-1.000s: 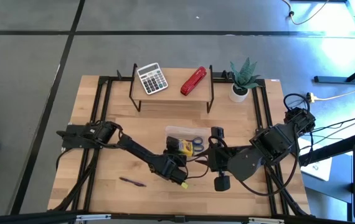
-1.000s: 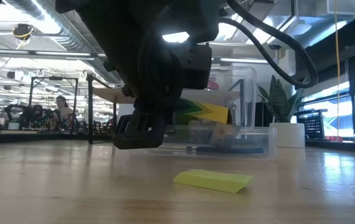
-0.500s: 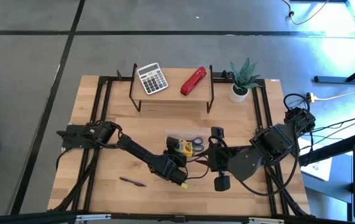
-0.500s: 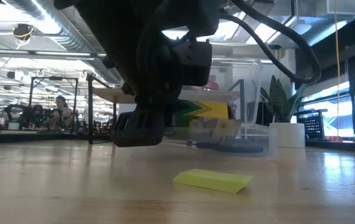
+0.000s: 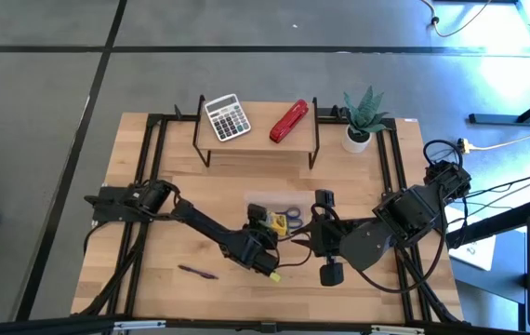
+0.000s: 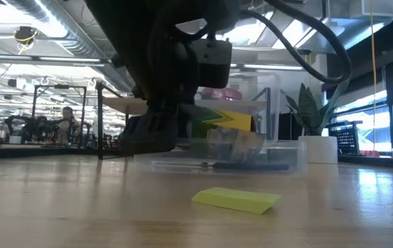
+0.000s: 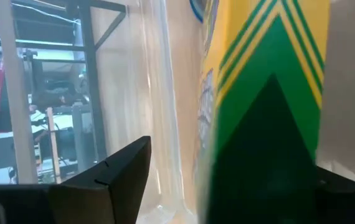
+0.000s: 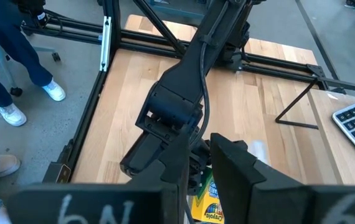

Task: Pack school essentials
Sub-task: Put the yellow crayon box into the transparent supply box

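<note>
Left gripper [image 5: 267, 230] part open, right gripper [image 5: 318, 234] alongside.

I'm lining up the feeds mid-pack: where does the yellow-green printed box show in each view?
High view: yellow-green printed box at table centre, over the clear container, at the left tool.
Low view: centre, behind the dark arm, above the container.
Left wrist view: fills the right half, close up.
Right wrist view: bottom centre, mostly hidden.
Shared landmark: the left arm's dark wrist.

wood table [image 5: 153, 154], clear tray [image 5: 263, 197], purple pen [image 5: 196, 272], yellow block [image 6: 236, 199], plant pot [image 5: 357, 140]
</note>
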